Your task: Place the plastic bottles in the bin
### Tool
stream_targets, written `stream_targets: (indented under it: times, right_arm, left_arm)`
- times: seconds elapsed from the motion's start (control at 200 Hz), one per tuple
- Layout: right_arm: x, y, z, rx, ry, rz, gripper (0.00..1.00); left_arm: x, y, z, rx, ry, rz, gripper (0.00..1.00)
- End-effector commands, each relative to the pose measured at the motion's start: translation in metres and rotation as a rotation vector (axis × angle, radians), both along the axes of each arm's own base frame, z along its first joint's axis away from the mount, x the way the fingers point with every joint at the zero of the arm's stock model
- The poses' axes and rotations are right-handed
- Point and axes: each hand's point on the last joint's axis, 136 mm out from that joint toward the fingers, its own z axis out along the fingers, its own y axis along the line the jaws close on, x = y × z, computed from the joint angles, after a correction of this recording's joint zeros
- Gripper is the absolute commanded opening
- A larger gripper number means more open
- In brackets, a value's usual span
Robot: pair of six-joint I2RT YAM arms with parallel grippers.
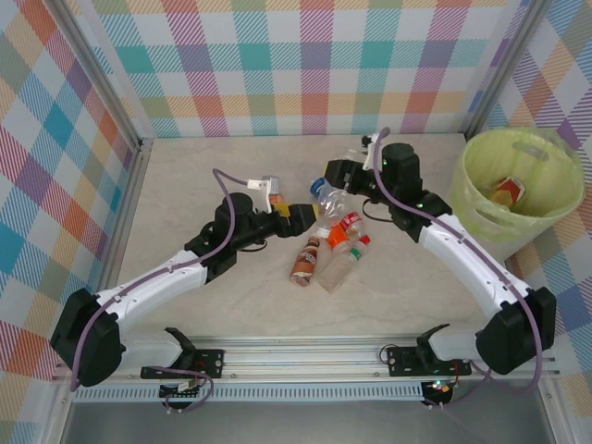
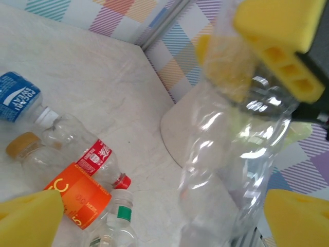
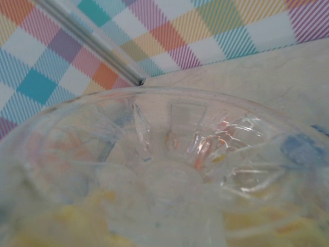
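Clear plastic: the held bottle (image 1: pixel 328 199) is at mid-table, my right gripper (image 1: pixel 333 180) clamped on it, my left gripper (image 1: pixel 298 213) just beside it on the left. Loose bottles (image 1: pixel 340 231) lie heaped just near of it. The lime-green bin (image 1: pixel 490 227) stands at the right edge, well apart, with something orange and red inside.

Left wrist: my yellow fingers (image 2: pixel 31 218) are spread wide with nothing gripped. The right's pads (image 2: pixel 280 36) pinch one end of the clear bottle. On the table to the left lie a blue-label bottle (image 2: pixel 18 100), a red-label bottle (image 2: pixel 97 157) and an orange-label bottle (image 2: pixel 77 198).

Right wrist: the bottle's moulded base sits right at the lens, yellow blur under it.

Judgement: the thin wall may crush or slip, so grip firm, draw the left arm clear, carry high over the rim, release inside the liner.

Table (image 1: pixel 185 176) is pale, marbled and smooth. Pastel checked walls (image 1: pixel 305 65), metal corner posts (image 1: pixel 129 102).
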Motion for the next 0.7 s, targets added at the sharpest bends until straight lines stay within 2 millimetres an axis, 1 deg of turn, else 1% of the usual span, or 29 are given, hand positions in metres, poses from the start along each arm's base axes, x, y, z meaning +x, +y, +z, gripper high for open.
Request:
stream_targets:
  times: [0.0, 0.035, 0.11, 0.165, 0.25, 0.31, 0.425, 0.52, 0.6, 0.695]
  right_arm:
    - [0.003, -0.047, 0.018, -0.036, -0.05, -0.151, 0.58]
    - [0.005, -0.062, 0.025, -0.04, -0.067, -0.189, 0.58]
    - [0.006, -0.101, 0.047, -0.039, -0.125, -0.292, 0.58]
    - [0.004, -0.133, 0.067, -0.051, -0.19, -0.391, 0.58]
    - [-0.003, -0.184, 0.101, -0.104, -0.313, -0.599, 0.58]
    - [-0.01, -0.213, 0.124, -0.117, -0.4, -0.723, 0.58]
    - [-0.025, -0.252, 0.163, -0.141, -0.548, -0.885, 0.58]
    - [-0.035, -0.281, 0.183, -0.185, -0.617, -1.009, 0.58]
    - [-0.042, -0.303, 0.193, -0.241, -0.662, -1.105, 0.59]
    - [-0.046, -0.328, 0.194, -0.371, -0.689, -1.22, 0.59]
  left_arm:
    - [0.001, 0.013, -0.007, 0.037, -0.002, 0.053, 1.0]
    - [0.001, 0.014, -0.008, 0.042, -0.004, 0.057, 1.0]
    - [0.0, 0.019, -0.012, 0.048, -0.003, 0.072, 1.0]
    - [-0.001, 0.022, -0.015, 0.054, -0.002, 0.083, 1.0]
    - [-0.001, 0.027, -0.019, 0.06, 0.0, 0.102, 1.0]
    - [0.0, 0.029, -0.022, 0.064, 0.003, 0.113, 1.0]
    - [0.001, 0.03, -0.025, 0.062, 0.009, 0.122, 1.0]
    - [0.001, 0.029, -0.025, 0.057, 0.014, 0.12, 1.0]
    - [0.002, 0.029, -0.026, 0.056, 0.019, 0.121, 1.0]
    - [0.001, 0.028, -0.03, 0.06, 0.031, 0.118, 1.0]
